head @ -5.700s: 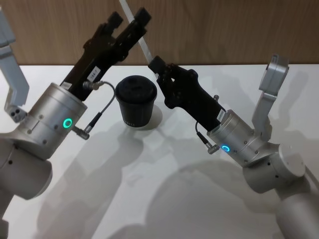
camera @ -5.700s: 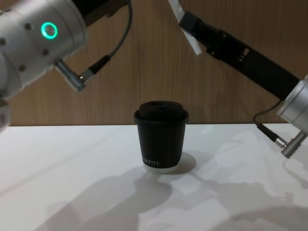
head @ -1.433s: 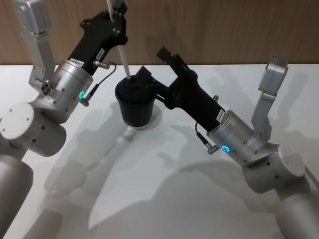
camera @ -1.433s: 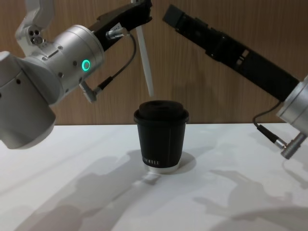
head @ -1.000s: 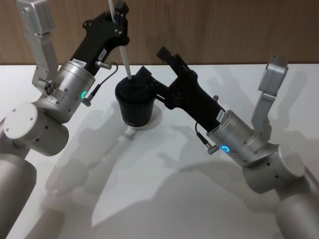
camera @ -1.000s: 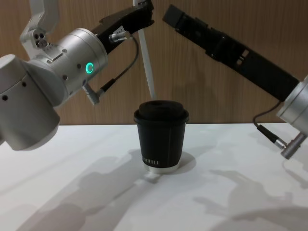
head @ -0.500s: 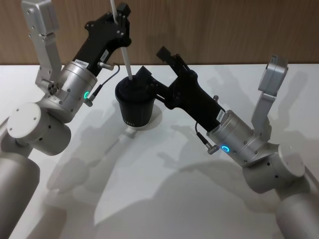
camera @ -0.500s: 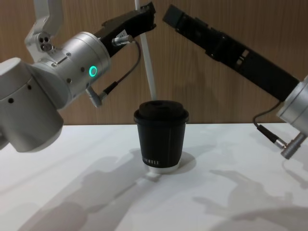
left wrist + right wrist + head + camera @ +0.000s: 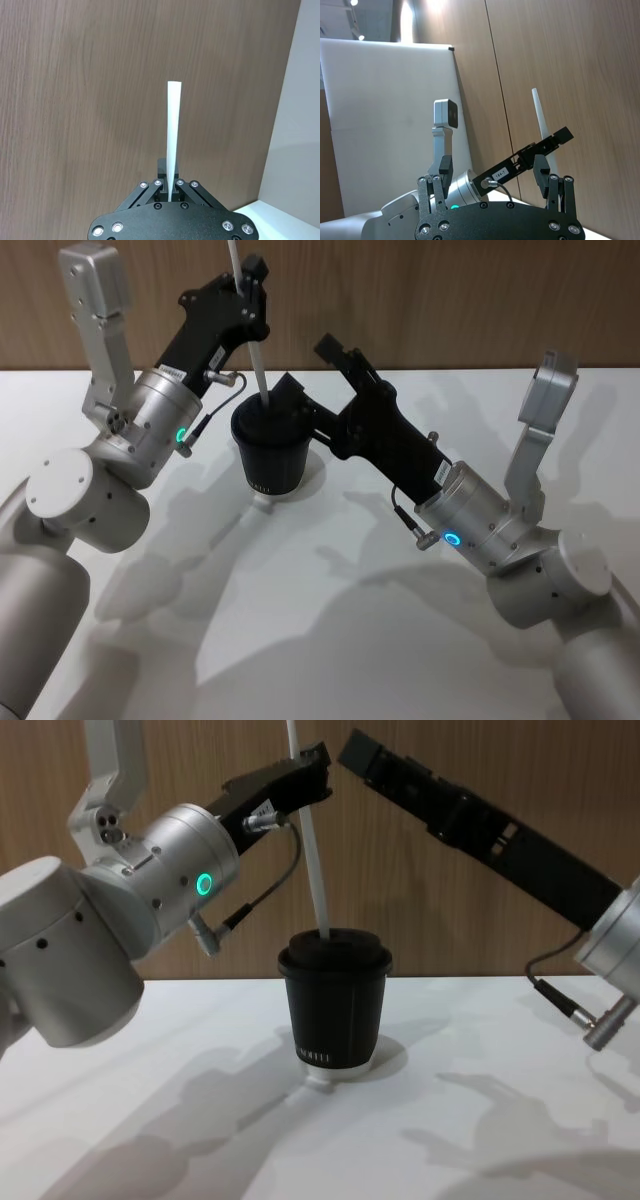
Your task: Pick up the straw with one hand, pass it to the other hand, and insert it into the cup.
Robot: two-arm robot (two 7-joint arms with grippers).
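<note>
Pinching the straw (image 9: 255,360) between the fingers of my left gripper (image 9: 250,285), I am holding it nearly upright above the cup (image 9: 270,448), leaning a little so its top tips to the left. In the chest view the straw (image 9: 312,840) is running down from the top edge, and its lower tip is meeting the top of the lid (image 9: 335,948); whether it is already poking through I cannot tell. My left gripper (image 9: 310,770) is gripping the straw high up, well above the cup (image 9: 333,1010), with the arm sloping up from the left side. From my left wrist the straw (image 9: 173,140) is sticking straight out from between my closed fingers (image 9: 159,184), white against the brown wood. The cup is standing upright on the white table (image 9: 330,620), lid on, pale rim at its base. My right gripper (image 9: 312,370) is hovering higher than the cup and to its right, fingers spread apart and holding nothing, both well above the lid. From my right wrist I am seeing those fingers (image 9: 541,176) parted, with the straw (image 9: 543,132) and my left gripper (image 9: 565,135) beyond them.
</note>
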